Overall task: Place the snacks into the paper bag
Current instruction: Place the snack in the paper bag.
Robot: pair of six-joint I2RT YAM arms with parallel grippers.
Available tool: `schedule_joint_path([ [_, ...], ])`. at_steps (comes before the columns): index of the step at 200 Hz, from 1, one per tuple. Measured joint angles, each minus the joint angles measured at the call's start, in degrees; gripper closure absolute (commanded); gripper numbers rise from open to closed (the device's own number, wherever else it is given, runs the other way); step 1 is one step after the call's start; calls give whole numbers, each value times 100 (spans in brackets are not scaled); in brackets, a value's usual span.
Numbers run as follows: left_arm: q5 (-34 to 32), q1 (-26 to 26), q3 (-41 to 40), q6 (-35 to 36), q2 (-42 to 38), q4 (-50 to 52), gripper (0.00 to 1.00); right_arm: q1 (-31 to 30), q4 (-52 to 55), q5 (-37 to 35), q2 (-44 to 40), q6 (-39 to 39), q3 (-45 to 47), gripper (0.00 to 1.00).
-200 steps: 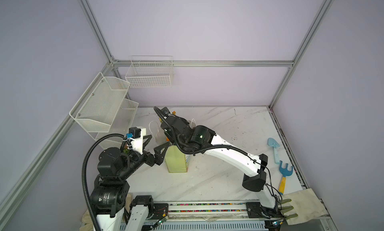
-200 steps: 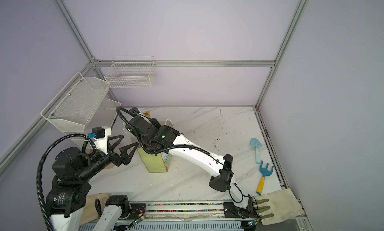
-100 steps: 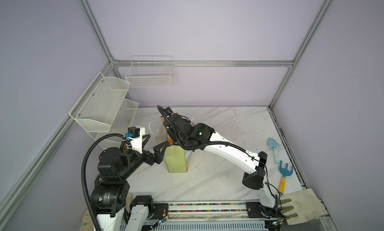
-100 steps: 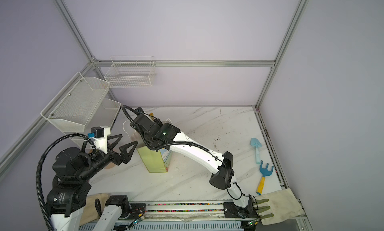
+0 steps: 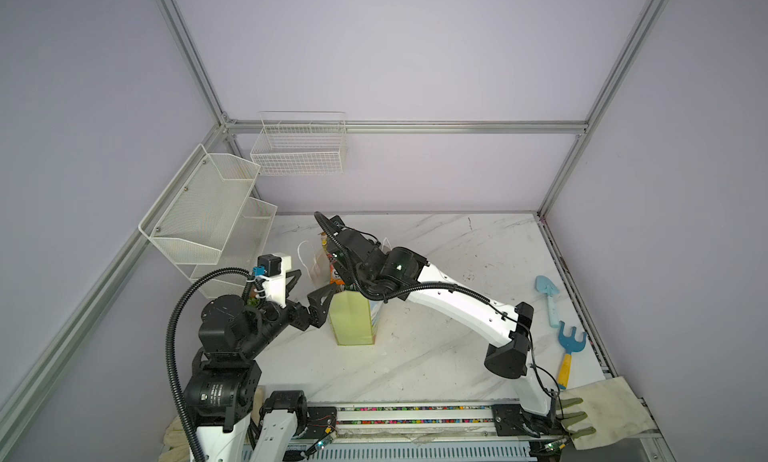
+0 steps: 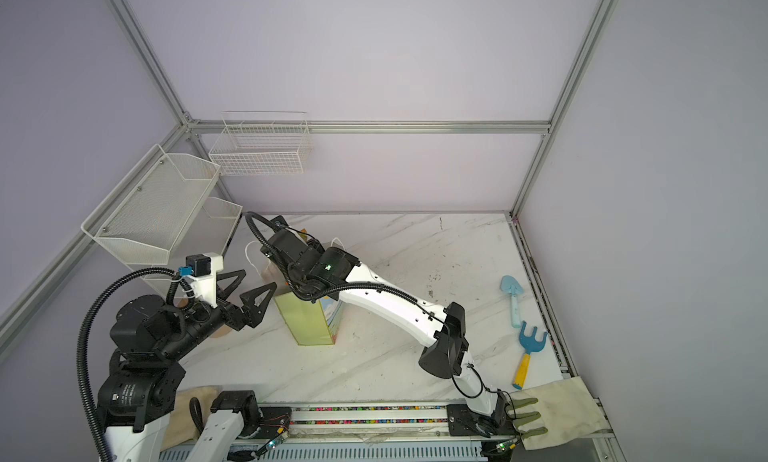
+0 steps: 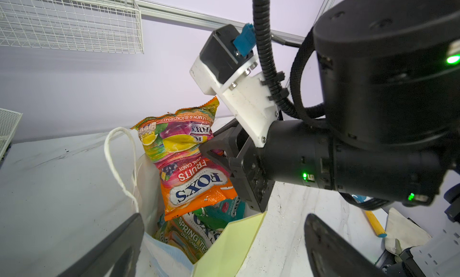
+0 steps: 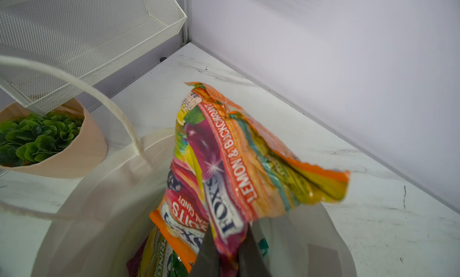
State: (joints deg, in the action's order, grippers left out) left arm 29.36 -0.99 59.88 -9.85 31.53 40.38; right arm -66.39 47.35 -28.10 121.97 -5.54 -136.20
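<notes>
I work on a white marble table (image 5: pixel 436 273) closed in by lilac walls. The paper bag (image 5: pixel 351 318) stands upright on it, and I place everything else from that bag.

Far left of the bag, two white mesh baskets (image 5: pixel 208 215) hang on the side wall. A white wire basket (image 5: pixel 299 148) hangs on the back wall behind the bag. A potted plant (image 8: pixel 49 143) in a peach pot sits near the bag on its left, below the mesh baskets.

My left gripper (image 6: pixel 257 280) hovers just left of the bag's rim. Its jaws are spread wide, they hold nothing, and they do not touch the bag.

Inside the bag a green-yellow packet (image 7: pixel 189 236) lies against the wall with a teal packet (image 7: pixel 224 211) beside it.

My right gripper (image 8: pixel 229 255) reaches over the bag's mouth from the right, pinched narrow on the orange-pink FOX'S packet (image 7: pixel 189 168). The packet's lower end is down inside the bag on the other packets. Its crumpled upper end stands above the rim, next to a white cord handle (image 7: pixel 117 163).

Well to the right of the bag, by the table's edge, lie a pale blue trowel (image 5: pixel 548 291) and a blue rake (image 5: pixel 569 348) with a yellow handle. A glove (image 5: pixel 602 410) lies at the front corner.
</notes>
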Motion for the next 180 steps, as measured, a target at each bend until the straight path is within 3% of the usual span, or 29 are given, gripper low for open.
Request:
schedule_joint_path([
  [180,-107,0,-354,-20,-17,-87,1,138,-175,348,-2,-236,446,93],
])
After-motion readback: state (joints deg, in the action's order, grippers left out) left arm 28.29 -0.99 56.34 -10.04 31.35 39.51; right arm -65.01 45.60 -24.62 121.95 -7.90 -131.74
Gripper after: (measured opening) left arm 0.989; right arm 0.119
